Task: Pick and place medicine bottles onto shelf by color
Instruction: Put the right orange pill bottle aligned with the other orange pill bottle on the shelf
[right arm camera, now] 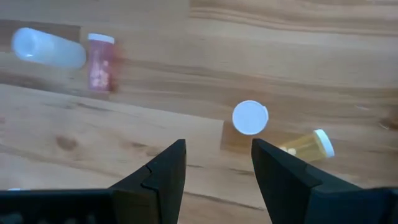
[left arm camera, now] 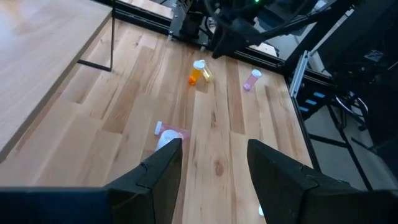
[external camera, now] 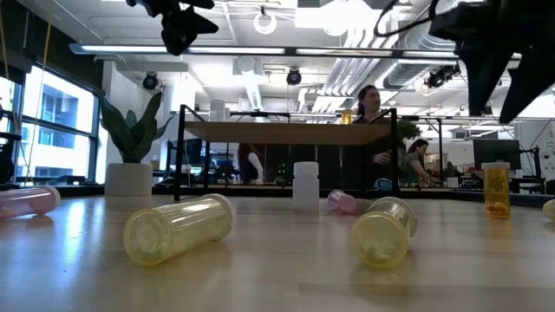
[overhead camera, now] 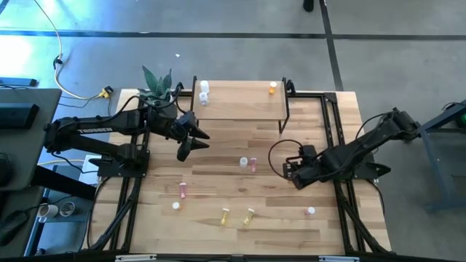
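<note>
Over the table's middle, left gripper (overhead camera: 195,140) and right gripper (overhead camera: 291,173) both unclenched and empty, poised above loose medicine bottles (overhead camera: 248,164); on the shelf (overhead camera: 240,109), white (overhead camera: 204,92) and orange (overhead camera: 272,87) ends apart, sorted by color.

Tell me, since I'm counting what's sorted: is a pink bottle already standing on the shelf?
No. In the high view the shelf carries only white bottles at one end and an orange bottle at the other.

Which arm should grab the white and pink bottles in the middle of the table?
Probably left. The left gripper hovers empty, jaws open, near the white bottle and pink bottle, both in its wrist view. The right gripper sits about as close, but angled elsewhere.
</note>
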Robot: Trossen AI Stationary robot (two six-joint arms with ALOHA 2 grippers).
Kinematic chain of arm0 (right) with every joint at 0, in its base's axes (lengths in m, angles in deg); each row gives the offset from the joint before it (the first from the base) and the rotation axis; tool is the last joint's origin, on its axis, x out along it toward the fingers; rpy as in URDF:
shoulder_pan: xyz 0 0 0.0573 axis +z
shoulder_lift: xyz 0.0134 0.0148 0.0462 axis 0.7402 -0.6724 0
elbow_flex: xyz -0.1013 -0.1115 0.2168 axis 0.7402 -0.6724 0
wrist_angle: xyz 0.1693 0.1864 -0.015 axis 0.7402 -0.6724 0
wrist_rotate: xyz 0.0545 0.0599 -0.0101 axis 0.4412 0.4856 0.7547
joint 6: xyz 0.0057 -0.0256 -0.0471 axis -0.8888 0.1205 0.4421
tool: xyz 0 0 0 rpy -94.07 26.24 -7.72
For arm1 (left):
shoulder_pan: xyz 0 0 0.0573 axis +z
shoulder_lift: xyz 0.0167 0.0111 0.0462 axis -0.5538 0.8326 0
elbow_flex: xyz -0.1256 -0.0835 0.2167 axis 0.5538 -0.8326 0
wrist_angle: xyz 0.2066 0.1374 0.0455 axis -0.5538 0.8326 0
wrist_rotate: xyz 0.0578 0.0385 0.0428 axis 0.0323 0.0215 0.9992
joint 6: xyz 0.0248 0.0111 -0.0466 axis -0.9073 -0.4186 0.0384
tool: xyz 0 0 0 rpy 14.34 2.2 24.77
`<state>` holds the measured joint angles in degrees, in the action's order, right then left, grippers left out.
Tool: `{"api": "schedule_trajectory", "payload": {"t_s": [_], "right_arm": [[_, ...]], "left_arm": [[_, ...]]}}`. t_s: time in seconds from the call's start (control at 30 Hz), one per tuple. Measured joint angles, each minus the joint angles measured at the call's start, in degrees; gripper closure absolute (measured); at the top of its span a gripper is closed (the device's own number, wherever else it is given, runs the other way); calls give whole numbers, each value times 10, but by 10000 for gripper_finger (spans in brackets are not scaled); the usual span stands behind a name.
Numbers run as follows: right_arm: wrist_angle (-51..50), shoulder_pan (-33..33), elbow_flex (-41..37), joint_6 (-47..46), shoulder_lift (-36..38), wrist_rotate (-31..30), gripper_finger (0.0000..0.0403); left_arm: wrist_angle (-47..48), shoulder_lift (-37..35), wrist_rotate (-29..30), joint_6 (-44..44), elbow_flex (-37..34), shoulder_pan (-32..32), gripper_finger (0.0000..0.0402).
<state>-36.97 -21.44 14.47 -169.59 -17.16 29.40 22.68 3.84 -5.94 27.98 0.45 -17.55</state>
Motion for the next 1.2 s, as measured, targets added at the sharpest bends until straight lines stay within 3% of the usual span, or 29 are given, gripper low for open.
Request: {"api": "schedule_trajectory", "payload": {"t_s": [0.33, 1.2], "right_arm": [[6, 0, -28, -12, -5, -16, 229], [20, 0, -28, 1, -128, -26, 229]], "left_arm": [[0, 0, 0, 0, 0, 0, 229], [0, 0, 2, 0, 0, 0, 229]]}}
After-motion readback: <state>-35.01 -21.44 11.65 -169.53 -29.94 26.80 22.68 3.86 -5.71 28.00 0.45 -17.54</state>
